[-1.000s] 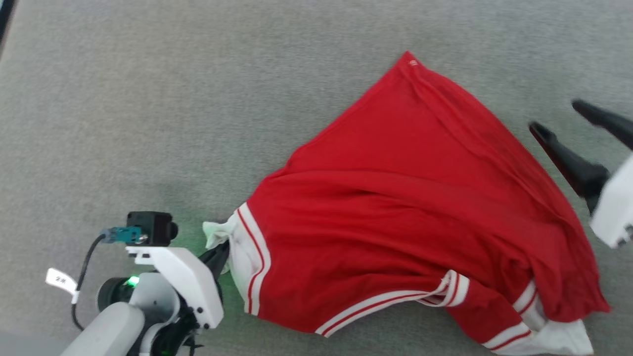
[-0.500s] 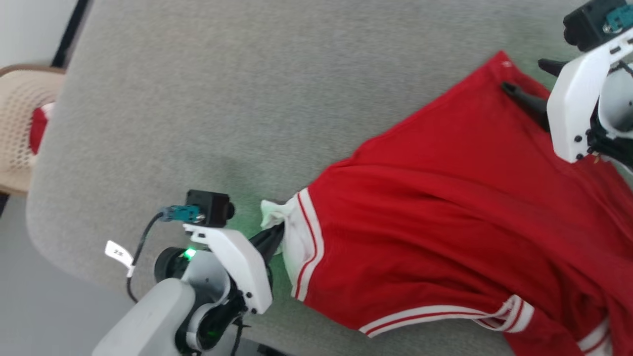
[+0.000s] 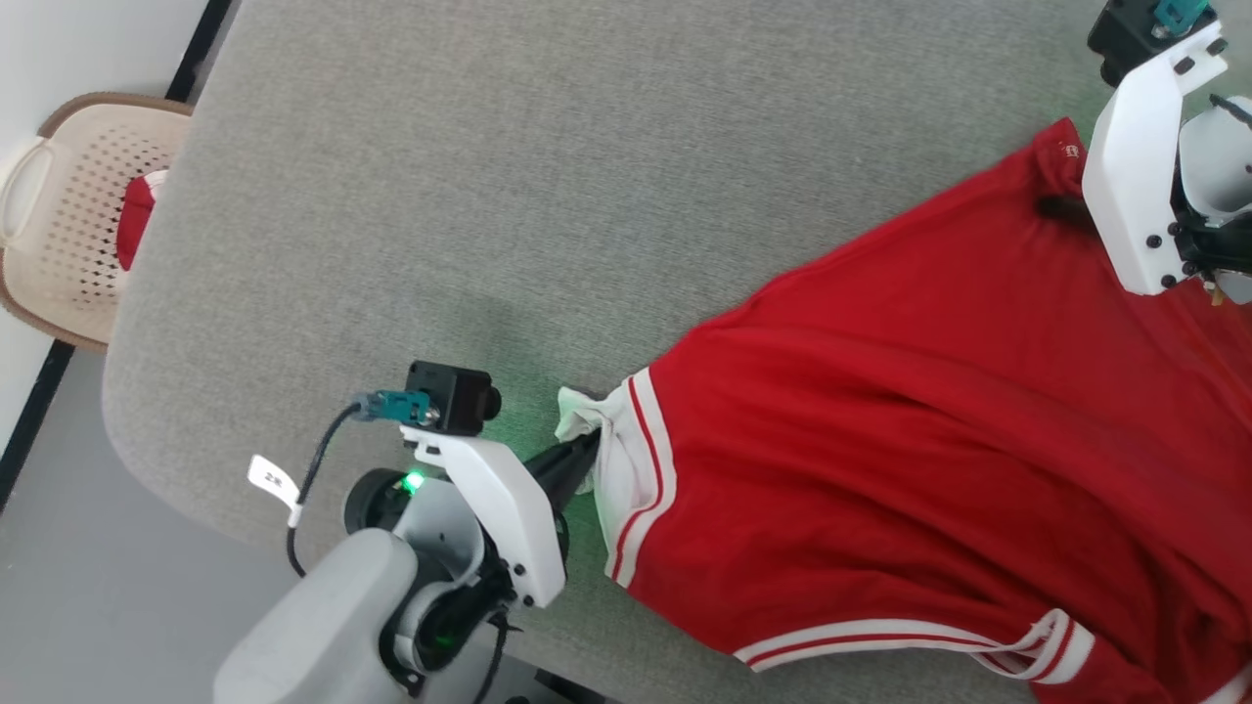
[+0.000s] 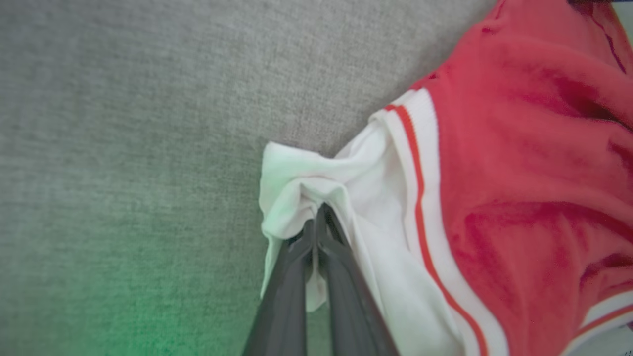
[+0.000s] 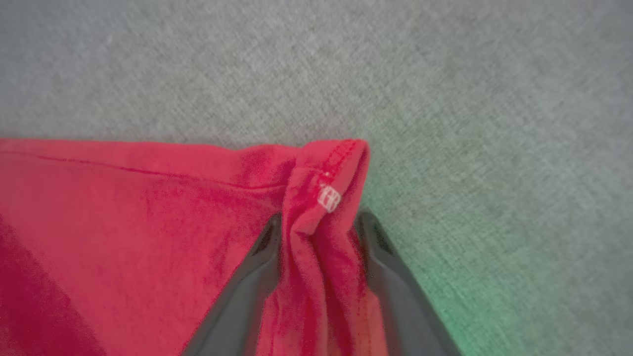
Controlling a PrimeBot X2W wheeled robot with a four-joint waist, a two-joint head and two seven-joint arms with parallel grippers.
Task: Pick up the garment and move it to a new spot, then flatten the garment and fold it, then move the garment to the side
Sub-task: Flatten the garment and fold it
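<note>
Garment (image 3: 910, 440): judged a light, limp knit that drapes and bunches, so take hold at edges and corners.

Head view: it lies spread on the grey surface (image 3: 489, 196), toward the right.

Left wrist view: the left gripper (image 4: 316, 217) is clamped on the white sleeve (image 4: 292, 178).

Right wrist view: the right gripper (image 5: 320, 217) straddles the bunched red hem corner (image 5: 336, 158). A firm clamp cannot be confirmed.

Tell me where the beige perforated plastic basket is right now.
In the head view the beige perforated plastic basket sits at the upper left, just off the left edge of the grey fabric-covered table, with something red inside it.
</note>
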